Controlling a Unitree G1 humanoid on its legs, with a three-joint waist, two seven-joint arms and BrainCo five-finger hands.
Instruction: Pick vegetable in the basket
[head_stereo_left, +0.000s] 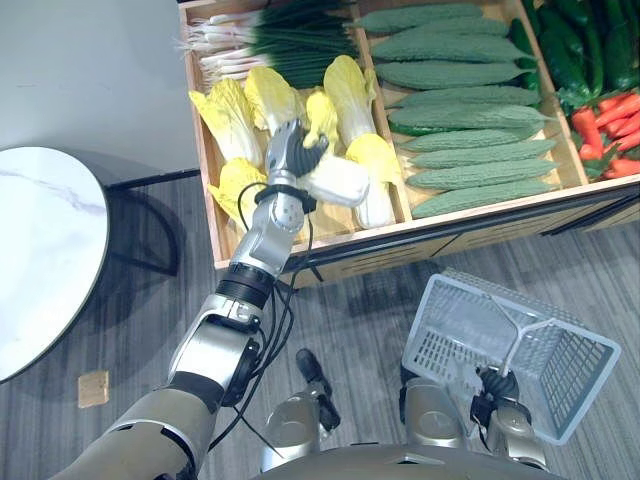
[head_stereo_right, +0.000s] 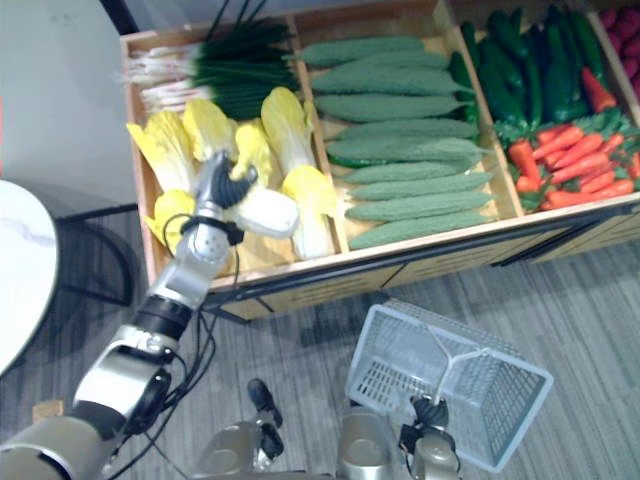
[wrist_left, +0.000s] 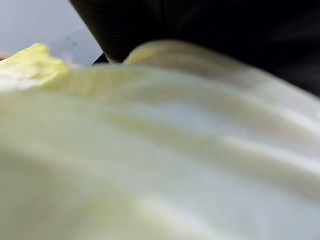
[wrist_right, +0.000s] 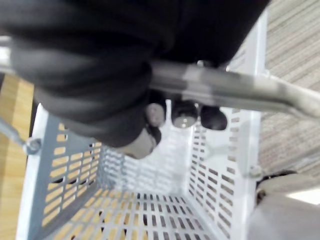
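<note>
Over at the far left stands one round white top (head_stereo_left: 40, 250) with faint grey veins, and on the grey plank floor beside it lies one small wooden block (head_stereo_left: 93, 388). Next comes the long wooden bench (head_stereo_left: 330, 245), split by wooden dividers.

Its left compartment holds a bunch of scallions (head_stereo_left: 280, 45), thin, dark green with white ends, and in front of them the cabbages (head_stereo_left: 228, 120), crinkled yellow leaves on smooth white stems. I make out about six, though they overlap too much to be sure.

The left hand (head_stereo_left: 290, 150) reaches into this compartment. Its fingers are curled round one cabbage (head_stereo_left: 340, 182) at the pale stem. That one lies across the others, and the wrist view shows it pressed right against the hand.

The middle compartment has nine bitter gourds (head_stereo_left: 465, 118), long, pale green and bumpy, lying side by side. To the right are glossy dark cucumbers (head_stereo_left: 560, 55) and a heap of red pointed vegetables (head_stereo_left: 610, 115). Both are too crowded to count.

Lower right, in front of the bench, hangs one white plastic basket (head_stereo_left: 560, 370), rectangular with slotted walls and tilted. The right hand (wrist_right: 100, 85) carries it, its fingers (wrist_right: 184, 114) wrapped tight round the grey metal handle (wrist_right: 225, 90).
</note>
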